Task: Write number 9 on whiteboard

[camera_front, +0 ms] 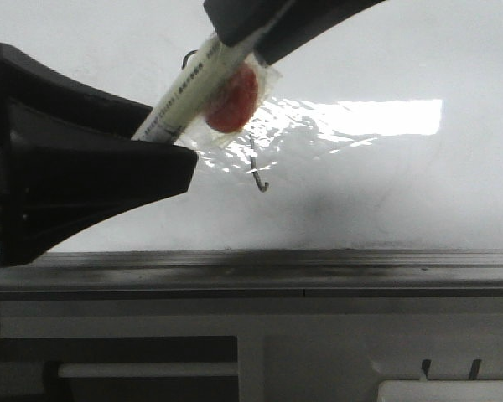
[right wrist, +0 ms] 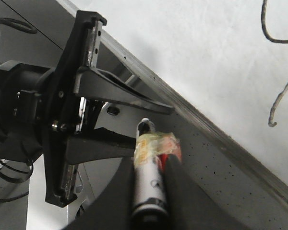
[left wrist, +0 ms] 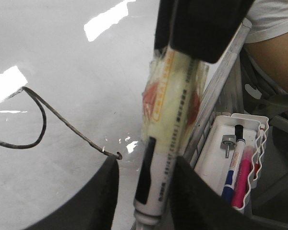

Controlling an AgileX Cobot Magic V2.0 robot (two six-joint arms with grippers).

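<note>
The whiteboard lies flat with a glare patch and a grey rail along its near edge. The number 9 is a thin dark line on it; the front view shows only its hooked stem end and a bit of its loop, and the right wrist view shows its lines. My right gripper is shut on a white marker pen wrapped with tape and a red wad, held slanted above the board. My left gripper is open, its fingers either side of the marker's lower end.
A white tray with several pens stands beside the board's rail. A person's arm is behind it. The same white tray's edge shows below the table front.
</note>
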